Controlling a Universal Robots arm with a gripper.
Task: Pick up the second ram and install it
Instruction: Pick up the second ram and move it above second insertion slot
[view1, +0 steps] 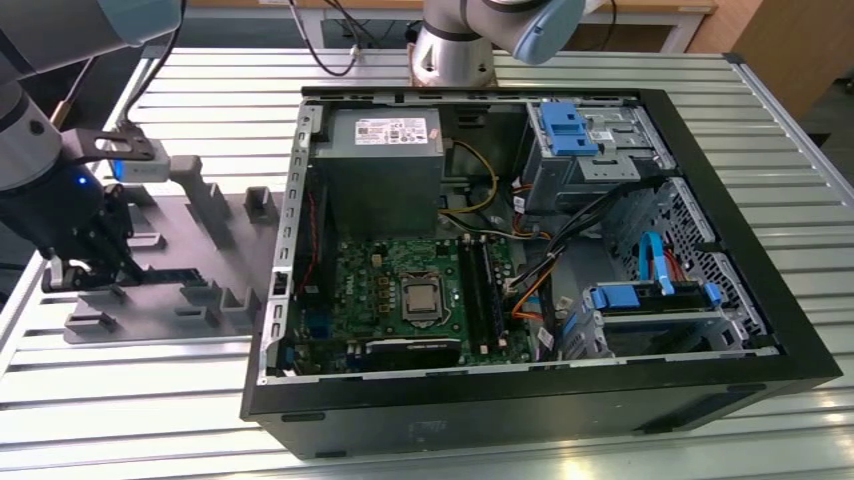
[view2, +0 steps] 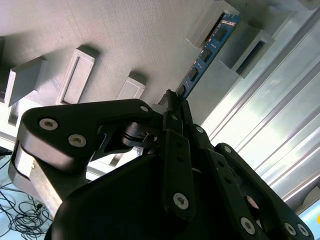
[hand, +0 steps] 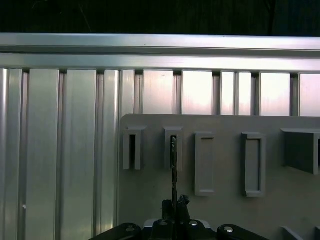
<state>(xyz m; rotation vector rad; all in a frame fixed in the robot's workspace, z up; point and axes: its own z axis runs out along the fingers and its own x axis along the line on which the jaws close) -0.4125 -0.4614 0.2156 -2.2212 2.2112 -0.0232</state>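
In the exterior view the pincer (view1: 74, 268) sits low over the grey holder tray (view1: 220, 245) on the desk (view1: 134, 400), well apart from the motherboard (view1: 374, 275). In the second wrist view it pinches the second ram (view2: 207, 52), whose far end stands between holder blocks (view2: 247, 47). In the first wrist view the second ram (hand: 173, 165) is edge-on. A skewed hold could tilt it, jam it or let it slip.

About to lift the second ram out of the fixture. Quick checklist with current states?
1. Grip: hand closed on the second ram: ok.
2. Stick straight, in line with the hand, in the first wrist view: ok.
3. Stick's far end seated in the gray fixture: ok.
4. Access: computer case open, motherboard exposed: ok.
5. Target: memory slots free: cannot tell.
6. Path: cables clear of those slots: cannot tell.
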